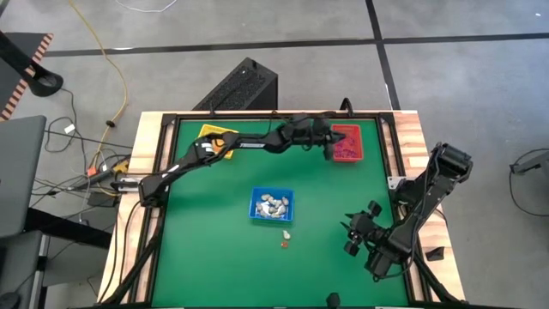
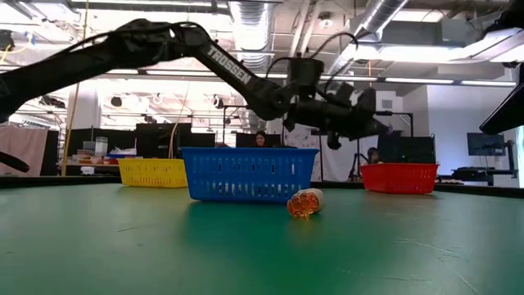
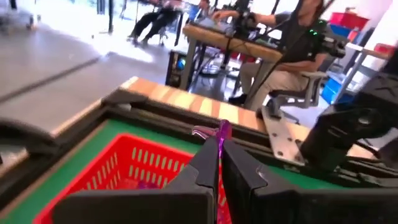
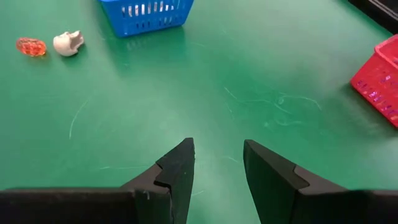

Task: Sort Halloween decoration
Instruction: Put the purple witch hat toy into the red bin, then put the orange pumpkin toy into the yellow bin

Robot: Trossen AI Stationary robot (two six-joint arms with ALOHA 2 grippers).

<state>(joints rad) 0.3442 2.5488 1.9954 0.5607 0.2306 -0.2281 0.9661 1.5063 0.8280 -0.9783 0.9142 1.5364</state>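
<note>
The left claw (image 1: 329,148) is reaching across the far side of the green surface (image 1: 214,249) and hanging over the near-left edge of the red tray (image 1: 347,142). Its fingers (image 3: 202,171) are pressed together, pinching a thin purple trinket (image 3: 221,134) that is sticking up between the tips. Below it, more purple pieces are lying inside the red tray.

The right claw (image 1: 352,236) is hovering low over the near right part of the surface, its fingers (image 4: 177,168) standing apart with nothing between them. It is pointing toward the middle of the surface.

Away from both claws, the blue tray (image 1: 272,204) is sitting in the middle of the surface, holding a heap of whitish trinkets (image 1: 274,204). Just in front of it, two loose pieces are lying on the bare green: a whitish skull (image 4: 67,43) and, beside it, an orange pumpkin (image 4: 31,46). These two are well apart from the right claw, to its left.

The yellow tray (image 1: 216,137) is sitting at the far left corner, partly hidden under the left arm.
</note>
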